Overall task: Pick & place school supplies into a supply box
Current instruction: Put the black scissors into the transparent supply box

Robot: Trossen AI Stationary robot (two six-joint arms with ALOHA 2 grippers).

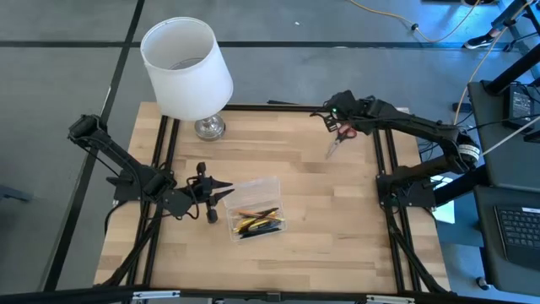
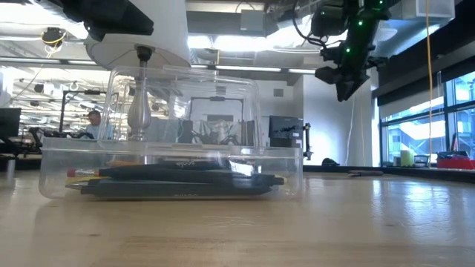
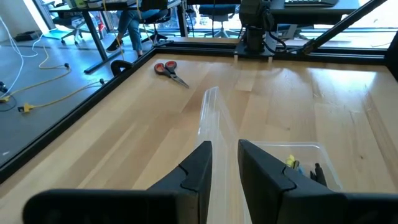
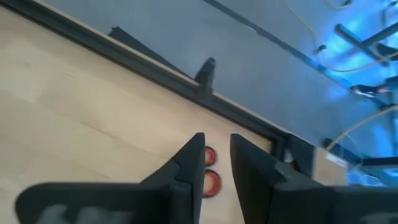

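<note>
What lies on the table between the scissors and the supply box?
Nothing: in the high view, only bare wood separates the scissors from the supply box. The left wrist view shows the same bare stretch.

A lamp with a white drum shade (image 1: 186, 67) and a shiny silver base (image 1: 209, 127) stands at the far edge of a light wooden table (image 1: 321, 211), which has a black metal frame (image 1: 278, 107) along its sides. Grey floor surrounds the table, with loose yellow cables (image 3: 46, 59) lying across it. Beyond are desks, a keyboard (image 1: 516, 232) and a seated person (image 2: 93, 123) far off.
</note>
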